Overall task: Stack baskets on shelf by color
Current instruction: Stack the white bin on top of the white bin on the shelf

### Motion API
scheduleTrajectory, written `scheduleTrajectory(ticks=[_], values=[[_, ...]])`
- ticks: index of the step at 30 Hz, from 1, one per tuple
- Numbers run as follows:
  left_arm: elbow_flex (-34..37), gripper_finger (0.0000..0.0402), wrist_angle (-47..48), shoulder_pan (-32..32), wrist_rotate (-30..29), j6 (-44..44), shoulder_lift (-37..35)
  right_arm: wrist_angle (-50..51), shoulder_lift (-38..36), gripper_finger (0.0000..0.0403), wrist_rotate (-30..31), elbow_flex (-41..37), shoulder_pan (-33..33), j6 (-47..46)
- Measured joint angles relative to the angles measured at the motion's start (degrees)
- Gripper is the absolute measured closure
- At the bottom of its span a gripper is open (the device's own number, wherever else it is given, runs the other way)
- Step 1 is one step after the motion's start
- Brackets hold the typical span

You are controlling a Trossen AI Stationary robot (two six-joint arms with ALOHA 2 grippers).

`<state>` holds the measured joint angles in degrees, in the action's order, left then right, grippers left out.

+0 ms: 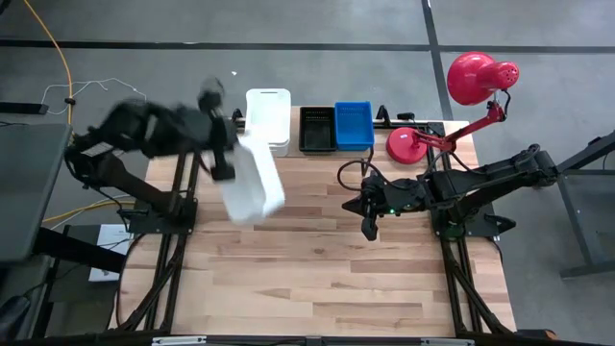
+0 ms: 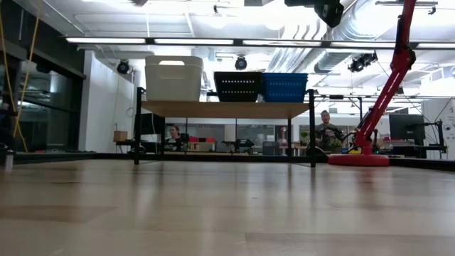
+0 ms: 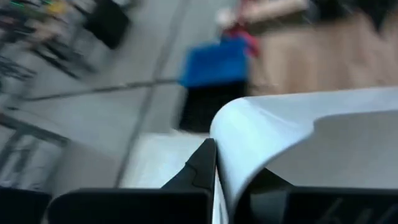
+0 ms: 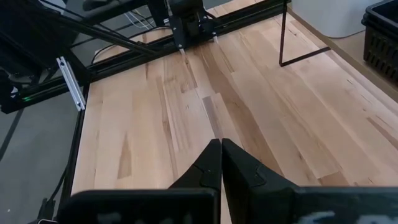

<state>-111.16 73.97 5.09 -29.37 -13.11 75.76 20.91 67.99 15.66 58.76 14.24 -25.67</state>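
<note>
1. Your white basket hangs tilted in the air above the table, just short of the shelf, long axis pointing roughly at the white stack there.
2. The left gripper pinches its rim at the shelf-side end, so the stack lies just beyond the fingers.
3. The right gripper, fingers pressed together, waits over mid-table, farther from the white stack.

No readable text or labels anywhere.
</note>
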Motion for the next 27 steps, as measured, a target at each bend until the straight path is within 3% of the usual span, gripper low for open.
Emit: scheduleTrajectory(ticks=[8, 15, 20, 27], values=[[-6.1, 0.0401, -11.7, 15.4, 0.3, -14.4, 0.8, -1.7, 0.0, 0.0403, 0.4, 0.0, 0.0, 0.0], [-6.6, 0.0401, -12.5, 25.7, 1.5, -25.1, 4.5, -2.0, 0.0, 0.0403, 0.4, 0.0, 0.0, -1.5], [-6.6, 0.0401, -12.3, 29.2, -0.7, -34.3, 9.0, -2.1, 0.0, 0.0403, 1.3, 0.0, 0.0, -2.8], [-6.6, 0.0401, -12.3, 29.3, -1.4, -40.2, 14.4, -2.1, 0.0, 0.0403, 2.4, 0.0, 0.0, -3.0]])
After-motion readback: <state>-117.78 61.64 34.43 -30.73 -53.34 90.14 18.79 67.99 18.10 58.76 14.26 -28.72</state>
